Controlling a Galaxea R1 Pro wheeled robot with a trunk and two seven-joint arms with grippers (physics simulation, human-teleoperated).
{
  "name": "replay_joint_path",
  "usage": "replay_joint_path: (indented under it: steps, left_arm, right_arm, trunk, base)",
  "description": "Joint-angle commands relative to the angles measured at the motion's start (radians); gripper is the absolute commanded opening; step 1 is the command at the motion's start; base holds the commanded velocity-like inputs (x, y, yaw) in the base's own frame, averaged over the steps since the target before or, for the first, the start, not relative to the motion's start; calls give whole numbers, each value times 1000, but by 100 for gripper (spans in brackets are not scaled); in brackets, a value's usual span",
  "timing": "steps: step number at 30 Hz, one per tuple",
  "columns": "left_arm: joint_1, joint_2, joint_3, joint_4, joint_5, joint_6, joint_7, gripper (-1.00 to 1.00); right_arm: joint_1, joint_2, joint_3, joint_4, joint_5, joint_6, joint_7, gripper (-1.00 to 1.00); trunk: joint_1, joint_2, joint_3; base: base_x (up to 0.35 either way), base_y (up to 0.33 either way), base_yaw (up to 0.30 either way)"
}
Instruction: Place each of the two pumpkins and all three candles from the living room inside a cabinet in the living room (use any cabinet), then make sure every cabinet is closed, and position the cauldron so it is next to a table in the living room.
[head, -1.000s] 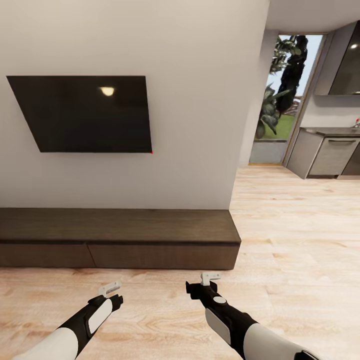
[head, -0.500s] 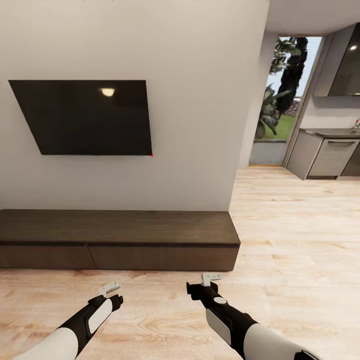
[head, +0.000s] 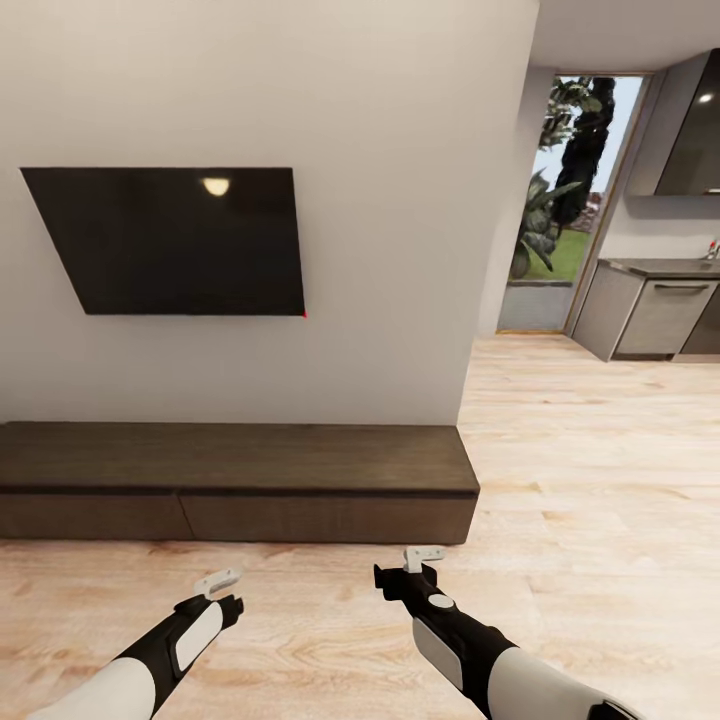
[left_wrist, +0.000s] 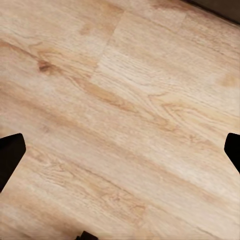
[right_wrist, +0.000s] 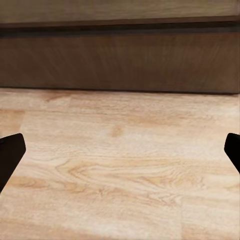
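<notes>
The cabinet (head: 300, 460) is a long, low, dark-brown unit against the white wall, and its flat drawer fronts (head: 320, 518) sit flush and shut. Its front also fills the far side of the right wrist view as cabinet (right_wrist: 120, 65). My left gripper (head: 218, 580) hovers open over the wood floor, a short way in front of the cabinet. My right gripper (head: 422, 553) is open too, closer to the cabinet's right end, with nothing between its fingers. Dark fingertips (left_wrist: 10, 160) and fingertips (right_wrist: 10, 155) stand wide apart in the wrist views. The pumpkins, candles, cauldron and table are out of view.
A black TV (head: 170, 240) hangs on the wall above the cabinet. To the right, light wood floor (head: 590, 450) runs past the wall corner to grey kitchen cupboards (head: 650, 310) and a glass door (head: 560, 200).
The whole head view has shifted slightly, so the TV and cabinet sit a little lower in the picture. My left gripper has sunk slightly; the right has barely moved.
</notes>
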Motion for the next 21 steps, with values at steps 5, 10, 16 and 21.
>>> replay_joint_path:
  steps: [5, 10, 16, 21]
  left_arm:
    - [-1, 1, -6, -2, 7, 4, 8, 100]
    - [-1, 1, -6, -1, 7, 4, 8, 100]
    - [-1, 3, -7, 58, 7, -25, 7, 100]
    - [0, 7, -13, 199, 6, -134, -26, 100]
  right_arm:
    - [-1, -1, 9, 0, -11, -6, -6, 100]
    - [-1, 3, 7, 61, -12, -32, -7, 100]
    - [-1, 8, 4, 106, -19, -34, -9, 100]
    - [-1, 4, 3, 167, -24, -40, -11, 100]
  trunk:
    - [-19, 34, 15]
    - [-38, 69, 30]
    - [-61, 111, 49]
    - [-81, 146, 65]
  base:
    - [0, 0, 0]
    - [0, 0, 0]
    - [0, 0, 0]
    - [0, 0, 0]
